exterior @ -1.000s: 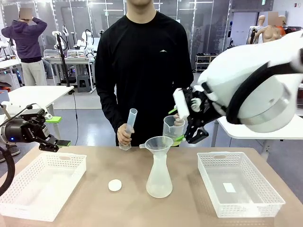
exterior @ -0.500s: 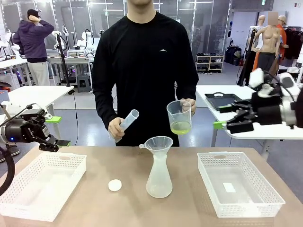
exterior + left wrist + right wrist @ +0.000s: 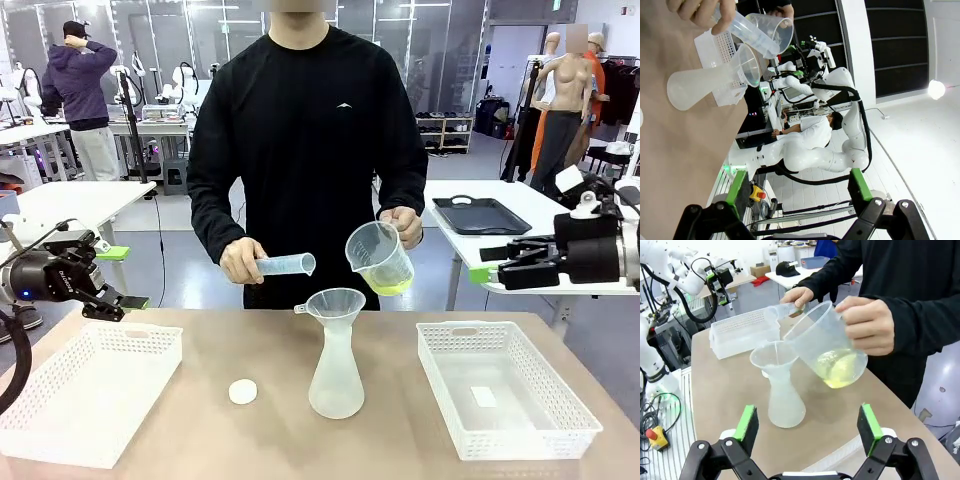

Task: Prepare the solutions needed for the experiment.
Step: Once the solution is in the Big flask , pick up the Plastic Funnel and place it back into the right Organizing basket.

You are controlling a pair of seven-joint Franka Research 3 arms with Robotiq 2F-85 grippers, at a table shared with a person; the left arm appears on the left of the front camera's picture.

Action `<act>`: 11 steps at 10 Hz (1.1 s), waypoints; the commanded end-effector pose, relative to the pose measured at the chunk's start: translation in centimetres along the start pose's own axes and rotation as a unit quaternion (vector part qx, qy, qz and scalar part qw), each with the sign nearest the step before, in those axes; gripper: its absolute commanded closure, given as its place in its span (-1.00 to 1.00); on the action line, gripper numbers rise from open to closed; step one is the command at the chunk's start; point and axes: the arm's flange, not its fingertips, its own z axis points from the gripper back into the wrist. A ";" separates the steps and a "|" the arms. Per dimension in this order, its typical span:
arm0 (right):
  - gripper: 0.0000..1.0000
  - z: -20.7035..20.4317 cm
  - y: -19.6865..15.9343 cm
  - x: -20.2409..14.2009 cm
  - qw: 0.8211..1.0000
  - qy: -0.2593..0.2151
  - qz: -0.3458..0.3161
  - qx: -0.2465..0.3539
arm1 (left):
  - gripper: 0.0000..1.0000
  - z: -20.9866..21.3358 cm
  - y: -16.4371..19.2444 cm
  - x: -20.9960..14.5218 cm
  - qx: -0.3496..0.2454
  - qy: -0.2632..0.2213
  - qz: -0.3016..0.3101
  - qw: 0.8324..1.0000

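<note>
- Left claw (image 3: 125, 278): fingers apart, empty, at the table's left edge.
- Right claw (image 3: 497, 262): fingers apart, empty, right of the table.
- Yellow-green liquid (image 3: 388, 286): inside a tilted jug (image 3: 378, 255), held in a person's hand (image 3: 403, 225) just above the funnel (image 3: 336, 303).

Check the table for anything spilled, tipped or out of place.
Nothing stands out. The flask stands upright with the funnel seated in its neck, and the table shows no spill. The tilted jug holds its yellow-green solution inside, by the funnel. A small white disc lies loose beside the flask.
</note>
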 end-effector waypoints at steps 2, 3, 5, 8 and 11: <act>-1.00 -0.3 -0.1 0.3 1.000 -0.011 0.021 -0.006 | -1.00 0.0 -0.3 0.1 -0.001 0.001 0.001 1.000; -1.00 -0.2 0.1 0.5 1.000 0.002 0.009 -0.001 | -1.00 0.0 -0.3 0.1 -0.001 0.001 0.001 1.000; -1.00 -0.6 -3.2 -0.2 0.969 -0.086 -0.203 0.110 | -1.00 0.0 -0.3 0.1 -0.001 0.001 0.001 1.000; -1.00 0.1 -4.9 -1.5 0.911 -0.109 -0.372 0.144 | -1.00 0.0 -0.3 0.1 -0.001 0.001 0.001 1.000; -1.00 0.8 -7.1 -2.5 0.850 -0.026 -0.506 0.145 | -1.00 0.0 -0.3 0.1 -0.001 0.001 0.001 1.000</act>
